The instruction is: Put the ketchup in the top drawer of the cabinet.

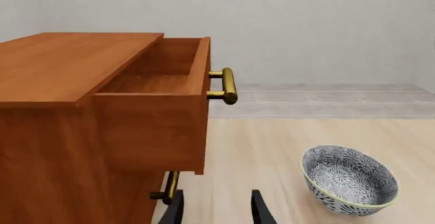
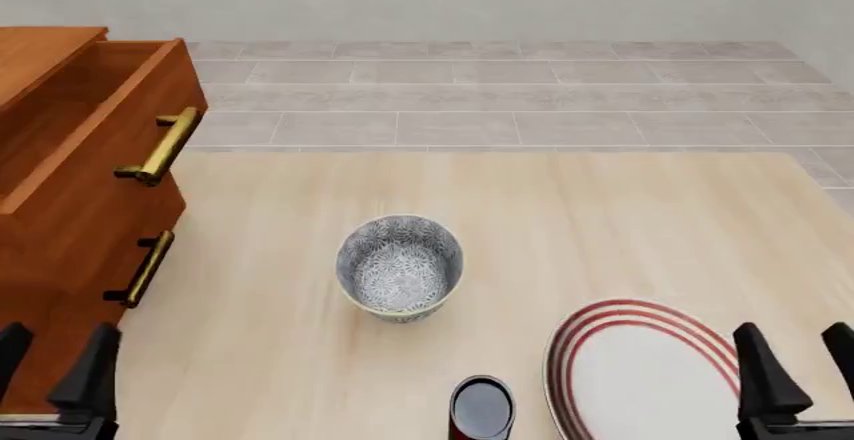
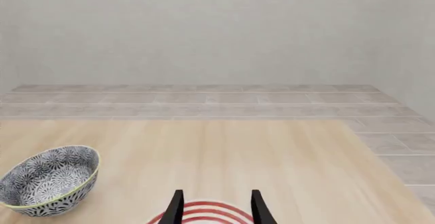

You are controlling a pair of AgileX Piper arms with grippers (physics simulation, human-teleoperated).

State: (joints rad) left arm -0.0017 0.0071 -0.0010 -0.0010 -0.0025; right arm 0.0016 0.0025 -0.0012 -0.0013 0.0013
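The ketchup (image 2: 481, 408) stands upright at the table's near edge in the front view, its dark round cap facing up and its red body partly cut off. The cabinet (image 2: 54, 220) sits at the far left, and its top drawer (image 2: 100, 110) is pulled out, the inside bare as seen in the left wrist view (image 1: 153, 76). My left gripper (image 2: 51, 375) is open near the cabinet's front corner, low by the lower drawer's handle (image 1: 166, 187). Open too, my right gripper (image 2: 801, 375) hovers at the near right over the plate's edge. Neither holds anything.
A grey patterned bowl (image 2: 399, 265) stands mid-table, between cabinet and ketchup. A white plate with red rings (image 2: 641, 370) lies at the near right. The top drawer's brass handle (image 2: 163, 146) juts out toward the table. Beyond the table is tiled floor.
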